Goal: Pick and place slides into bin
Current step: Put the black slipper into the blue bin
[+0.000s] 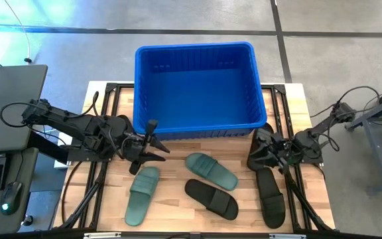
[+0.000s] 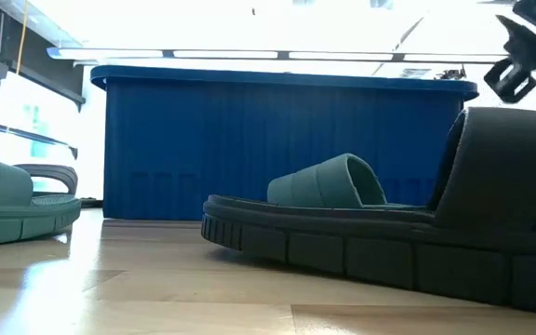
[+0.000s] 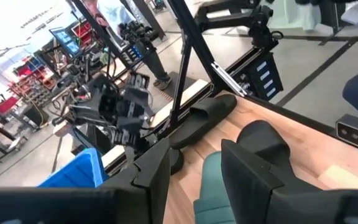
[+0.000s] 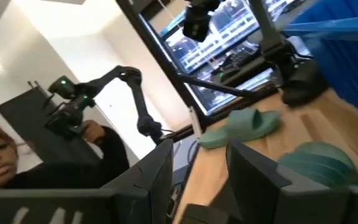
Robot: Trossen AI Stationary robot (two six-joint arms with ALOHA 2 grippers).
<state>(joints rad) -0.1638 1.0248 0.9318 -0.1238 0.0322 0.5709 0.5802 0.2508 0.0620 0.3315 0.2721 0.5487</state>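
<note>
1. The left arm reaches in from the left side of the table, its elbow folded, the wrist level and raised near the front left corner of the bin (image 1: 197, 86).
2. The left gripper (image 1: 152, 147) points toward the middle of the table, just in front of the bin's front wall, its two fingers spread apart with nothing between them.
3. The right arm comes in from the right side, bent, its wrist about level.
4. The right gripper (image 1: 257, 154) sits just off the bin's front right corner, fingers parted and bare.
</note>
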